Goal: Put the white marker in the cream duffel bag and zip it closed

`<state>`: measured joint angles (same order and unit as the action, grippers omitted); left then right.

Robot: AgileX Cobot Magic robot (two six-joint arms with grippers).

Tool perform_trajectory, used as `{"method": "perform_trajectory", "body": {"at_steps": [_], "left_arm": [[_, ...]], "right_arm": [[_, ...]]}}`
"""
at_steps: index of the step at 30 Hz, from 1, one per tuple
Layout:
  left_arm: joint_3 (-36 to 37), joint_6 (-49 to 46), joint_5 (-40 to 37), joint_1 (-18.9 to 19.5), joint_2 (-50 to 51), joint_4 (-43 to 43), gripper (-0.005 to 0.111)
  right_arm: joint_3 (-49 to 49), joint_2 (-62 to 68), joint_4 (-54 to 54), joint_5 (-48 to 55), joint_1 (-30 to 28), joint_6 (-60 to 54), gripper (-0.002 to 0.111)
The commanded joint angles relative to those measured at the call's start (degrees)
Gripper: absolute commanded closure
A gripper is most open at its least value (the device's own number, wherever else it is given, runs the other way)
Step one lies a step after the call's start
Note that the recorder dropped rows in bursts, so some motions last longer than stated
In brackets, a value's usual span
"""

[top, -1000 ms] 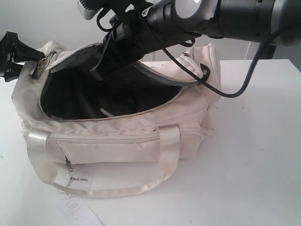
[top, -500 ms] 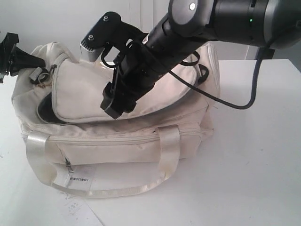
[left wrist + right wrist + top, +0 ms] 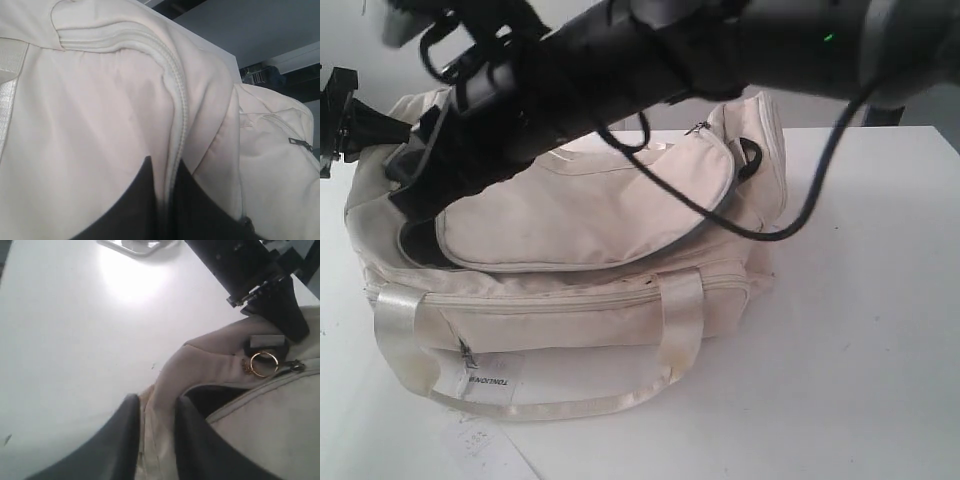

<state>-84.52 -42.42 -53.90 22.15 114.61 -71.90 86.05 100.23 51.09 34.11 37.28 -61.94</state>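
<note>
The cream duffel bag (image 3: 580, 300) sits on the white table with its top flap (image 3: 570, 215) laid over the opening. Only a narrow dark gap (image 3: 415, 240) remains at its left end. The white marker is hidden. My left gripper (image 3: 370, 122) is at the bag's far-left end, shut on a fold of the zipper seam (image 3: 165, 175). My right gripper (image 3: 405, 195) has reached across to the same end. Its fingers are open and moving above a ridge of the bag's rim (image 3: 157, 430), next to a gold ring (image 3: 264, 363) and the grey zipper pull (image 3: 297, 366).
My right arm (image 3: 650, 60) lies diagonally over the bag, with its black cable (image 3: 790, 225) looping past the right end. A paper tag (image 3: 492, 383) hangs on the front handle. The white table (image 3: 860, 350) runs to the right and front of the bag.
The right arm came out of the open bag and swept left to its end. The flap dropped over the opening. The left gripper stayed at the bag's left end.
</note>
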Motion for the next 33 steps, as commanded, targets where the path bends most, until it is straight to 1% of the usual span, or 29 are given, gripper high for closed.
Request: {"method": "perform_trajectory", "body": {"at_steps": [1,3,7,8,10,14,16,19,20,23,33], "left_arm": [[-0.26,0.65,-2.45,0.0,-0.29,-1.72,0.107],[-0.26,0.65,-2.07,0.0,-0.29,-1.72,0.107],[-0.26,0.65,-1.86,0.0,-0.29,-1.72,0.107],[-0.26,0.65,-1.73,0.0,-0.29,-1.72,0.107],[-0.26,0.65,-1.16,0.0,-0.29,-1.72,0.107],[-0.26,0.65,-0.58,0.0,-0.29,-1.72,0.107],[-0.26,0.65,-0.35,0.0,-0.29,-1.72,0.107],[-0.26,0.48,0.36,0.0,-0.29,-1.62,0.107],[-0.26,0.48,0.36,0.0,-0.29,-1.62,0.107],[-0.26,0.48,0.36,0.0,-0.29,-1.62,0.107],[-0.26,0.61,-1.01,0.0,-0.29,-1.51,0.107]], "right_arm": [[2.36,4.76,0.51,-8.14,2.09,-1.23,0.102],[5.44,7.05,0.4,-8.14,2.33,-1.23,0.108],[11.81,12.21,0.26,-9.18,2.33,-1.23,0.107],[13.15,13.42,-0.21,-9.59,2.33,-1.23,0.104],[15.1,15.54,-0.78,-10.03,2.33,-1.23,0.095],[17.77,18.46,-3.28,-11.56,2.33,-1.23,0.069],[18.73,19.84,-3.78,-12.2,2.54,-2.71,0.064],[19.68,21.51,-3.87,-14.23,3.33,-10.82,0.063],[19.8,21.8,-4.16,-15.08,3.52,-11.99,0.063],[19.93,23.08,-6.15,-17.61,3.93,-12.44,0.063],[20.05,27.25,-7.23,-24.56,3.92,-12.44,0.063]]}}
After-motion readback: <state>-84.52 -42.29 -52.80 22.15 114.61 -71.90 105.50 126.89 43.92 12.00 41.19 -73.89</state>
